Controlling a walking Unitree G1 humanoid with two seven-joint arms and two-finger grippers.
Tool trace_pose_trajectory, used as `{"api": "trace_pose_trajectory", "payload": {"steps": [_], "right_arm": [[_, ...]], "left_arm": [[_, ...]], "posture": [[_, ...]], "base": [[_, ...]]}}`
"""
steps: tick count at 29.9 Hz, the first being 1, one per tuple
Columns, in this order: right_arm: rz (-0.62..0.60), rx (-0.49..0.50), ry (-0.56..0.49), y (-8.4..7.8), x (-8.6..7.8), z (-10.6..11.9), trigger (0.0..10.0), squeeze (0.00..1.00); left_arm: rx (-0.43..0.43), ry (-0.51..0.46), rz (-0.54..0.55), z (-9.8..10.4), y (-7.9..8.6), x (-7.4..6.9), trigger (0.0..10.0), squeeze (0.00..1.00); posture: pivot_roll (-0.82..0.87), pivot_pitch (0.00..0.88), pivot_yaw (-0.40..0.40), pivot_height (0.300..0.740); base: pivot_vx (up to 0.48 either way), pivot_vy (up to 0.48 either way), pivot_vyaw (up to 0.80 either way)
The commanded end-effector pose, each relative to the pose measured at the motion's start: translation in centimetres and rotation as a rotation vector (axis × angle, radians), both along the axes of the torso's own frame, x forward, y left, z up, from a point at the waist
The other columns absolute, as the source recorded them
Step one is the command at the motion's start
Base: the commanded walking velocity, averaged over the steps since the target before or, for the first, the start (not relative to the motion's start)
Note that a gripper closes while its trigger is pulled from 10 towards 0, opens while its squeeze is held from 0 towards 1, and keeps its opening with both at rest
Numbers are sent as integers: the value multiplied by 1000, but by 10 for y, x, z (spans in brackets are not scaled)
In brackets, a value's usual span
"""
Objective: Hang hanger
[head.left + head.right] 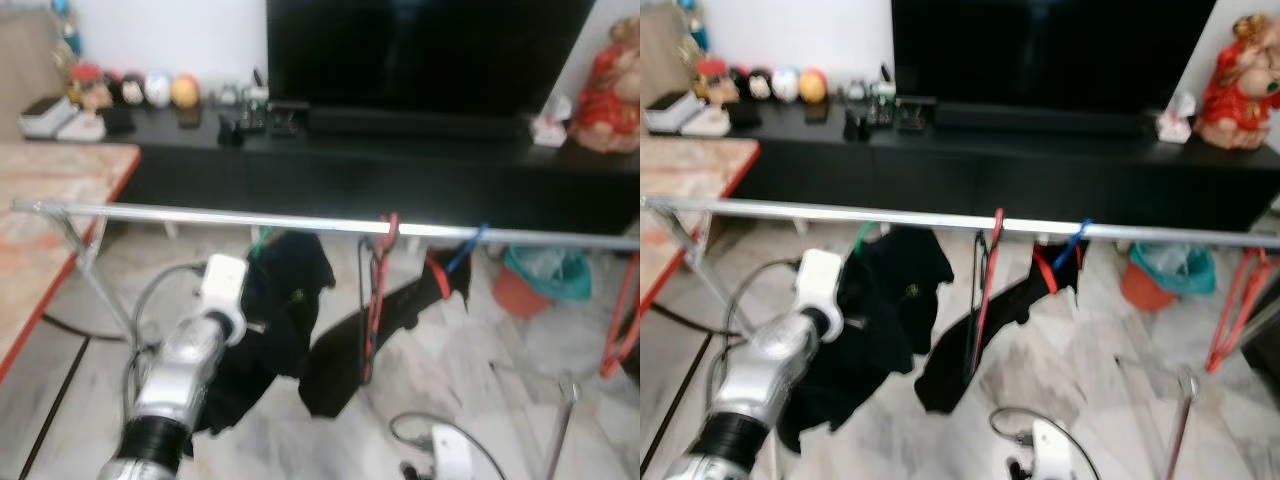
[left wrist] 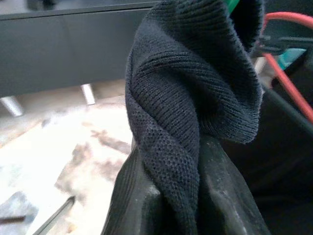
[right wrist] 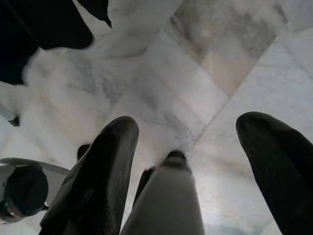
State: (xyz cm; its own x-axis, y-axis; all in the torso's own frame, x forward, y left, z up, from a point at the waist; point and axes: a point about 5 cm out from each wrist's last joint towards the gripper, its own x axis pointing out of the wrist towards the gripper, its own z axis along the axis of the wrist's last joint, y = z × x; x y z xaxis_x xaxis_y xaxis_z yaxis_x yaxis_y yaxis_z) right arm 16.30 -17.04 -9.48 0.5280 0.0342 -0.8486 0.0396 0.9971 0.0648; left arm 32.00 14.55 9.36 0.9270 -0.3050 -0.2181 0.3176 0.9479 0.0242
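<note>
Clothes rail (image 1: 200, 217): a silver bar running level across the scene, in front of a long black TV cabinet (image 1: 400, 165) that carries a dark television (image 1: 430, 50). Green hanger (image 1: 262, 239): just below the rail left of centre, carrying a black garment (image 1: 285, 300) that droops below it. Left gripper (image 2: 168, 196): raised on its silver arm to just below the rail, its black fingers (image 2: 225, 196) clamped on a fold of the black garment's knit fabric, which bunches up between them; the green hanger's plastic shows just above that fold in the left wrist view. Red hanger (image 1: 378, 290): hung on the rail near its middle, its frame hanging long and narrow. Blue hanger (image 1: 466, 250): hooked on the rail just right of the red one, with a second dark cloth (image 1: 360, 350) trailing down and leftward from it; the blurred picture leaves it unclear which hanger bears that cloth. Right gripper (image 3: 195, 161): low, aimed at the pale marble floor (image 3: 195, 73), fingers spread wide with nothing between them. Wooden table with a red edge (image 1: 60, 200): at far left. Teal and orange bin (image 1: 540, 280): on the floor beyond the rail at right. Small ornaments (image 1: 130, 90): lined along the cabinet's left end.
</note>
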Motion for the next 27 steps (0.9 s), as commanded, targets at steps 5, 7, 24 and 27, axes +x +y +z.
{"api": "trace_pose_trajectory", "payload": {"steps": [5, 7, 24, 27], "right_arm": [[-9, -24, 7, -10, -3, 0, 10000, 0], [-10, -24, 6, -10, -3, 0, 10000, 0], [-20, -24, 5, -8, -3, 0, 10000, 0], [-22, -23, 5, -8, -3, -1, 10000, 0]], "left_arm": [[-32, -5, -92, 7, -16, 1, 10000, 0], [-35, -5, -92, 7, -17, 2, 10000, 0], [-61, -20, -127, 21, -24, 28, 10000, 0], [-33, -10, -167, 24, -27, 34, 10000, 0]], "posture": [[30, 0, -34, 728], [30, 0, -34, 728], [19, 0, -17, 728], [19, 0, -15, 728]], "base": [[0, 0, 0], [0, 0, 0], [0, 0, 0], [0, 0, 0]]}}
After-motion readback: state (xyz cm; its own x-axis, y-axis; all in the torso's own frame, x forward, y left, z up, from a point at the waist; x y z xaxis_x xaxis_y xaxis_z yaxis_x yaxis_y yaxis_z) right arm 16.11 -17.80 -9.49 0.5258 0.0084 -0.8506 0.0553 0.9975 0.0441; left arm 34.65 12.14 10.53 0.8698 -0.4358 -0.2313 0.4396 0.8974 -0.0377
